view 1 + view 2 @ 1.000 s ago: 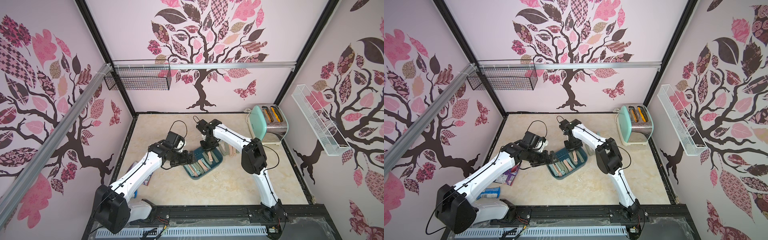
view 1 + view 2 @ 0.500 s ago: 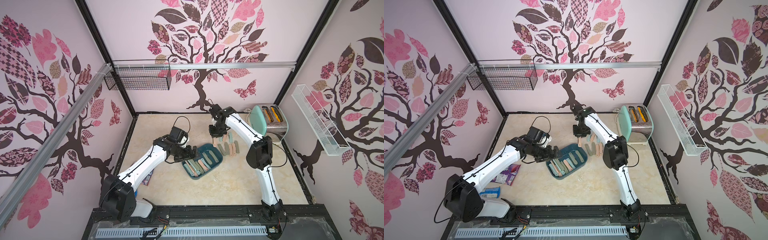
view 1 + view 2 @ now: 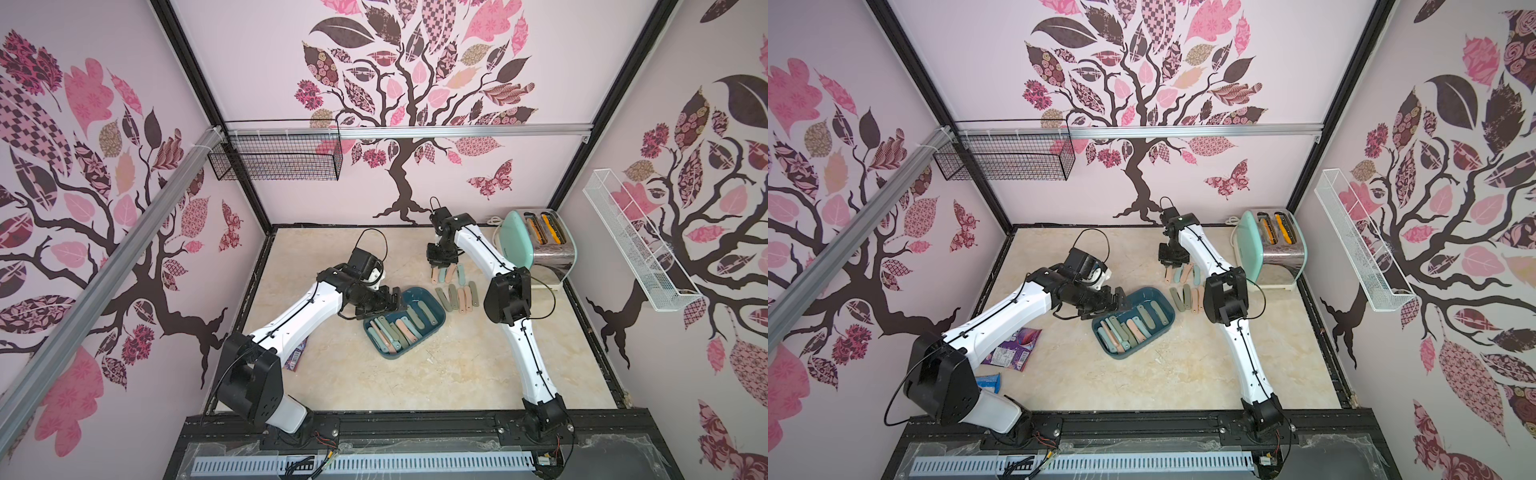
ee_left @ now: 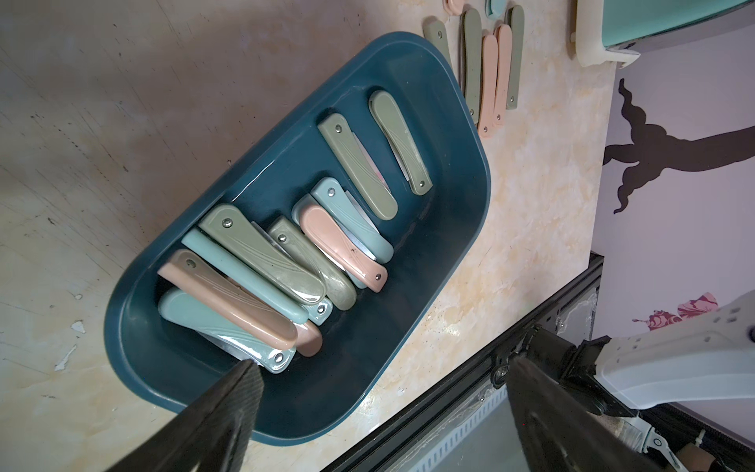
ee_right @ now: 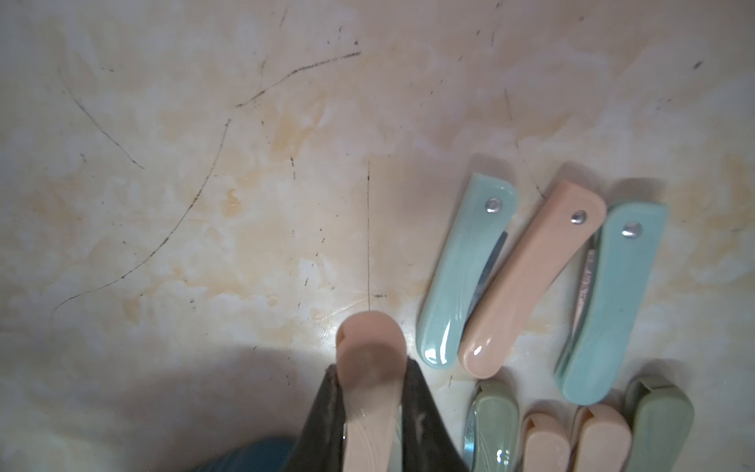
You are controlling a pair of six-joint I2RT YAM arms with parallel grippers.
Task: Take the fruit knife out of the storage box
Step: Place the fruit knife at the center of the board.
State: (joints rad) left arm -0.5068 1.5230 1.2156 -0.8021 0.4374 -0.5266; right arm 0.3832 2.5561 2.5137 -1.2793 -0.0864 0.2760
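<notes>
Currently right gripper [image 5: 371,370] clamped on a pink fruit knife [image 5: 369,339], over the table [image 5: 204,163] beside a row of knives [image 5: 531,278], outside the storage box [image 4: 441,253]; left gripper [image 4: 380,363] spread wide, empty, above the box.

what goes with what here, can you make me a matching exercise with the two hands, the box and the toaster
Things
1. left hand
2. right hand
3. box
4. toaster

States or places
a. shut on a pink knife
b. at the far right corner of the table
c. open, holding nothing
d. holds a pile of folded knives

Pairs: 1-c, 2-a, 3-d, 4-b
</notes>
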